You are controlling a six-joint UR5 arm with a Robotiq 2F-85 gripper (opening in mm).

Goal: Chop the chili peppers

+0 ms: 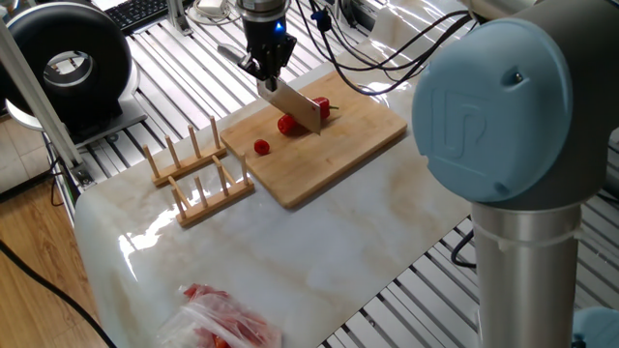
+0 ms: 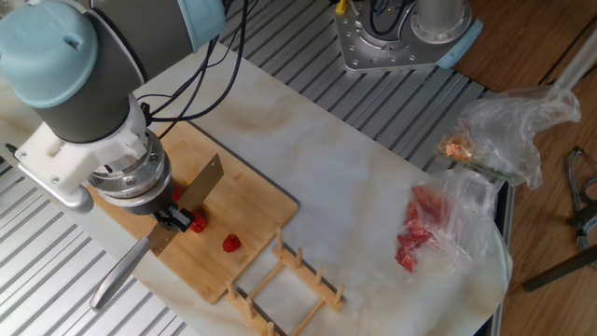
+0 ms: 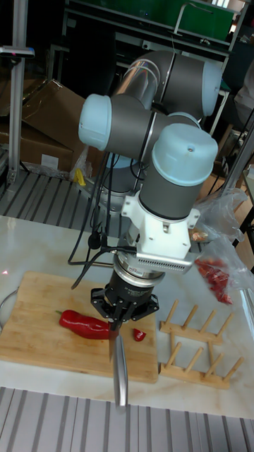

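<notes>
since the chili pepper (image 3: 83, 323) lies lengthwise on the cutting board (image 1: 348, 145) with the knife (image 2: 198, 196) held just above it, the cut should go best as a straight drop across the body, blade square to the pepper's length, pressed through to the wood, then lifted clear before stepping along toward the stem end. a skewed blade could roll the glossy skin sideways, so keep pressure vertical.

pepper: plump, tapered, bright red, shiny, short dark stem at its left tip in the tall fixed view. one end sits under the gripper (image 3: 120, 319). one loose red chunk lies on the board, apart toward the rack side. so chopping looks partly done, most of the pepper uncut.

gripper is clamped on the knife blade near the handle, handle sticking out past the board edge, blade tilted over the pepper; whether the edge touches the skin cannot be told.

wooden rack (image 1: 193, 169) sits just beside the board on the marble tabletop (image 1: 319, 251). clear plastic bag (image 2: 438, 224) with red inside lies well apart, not involved.
</notes>
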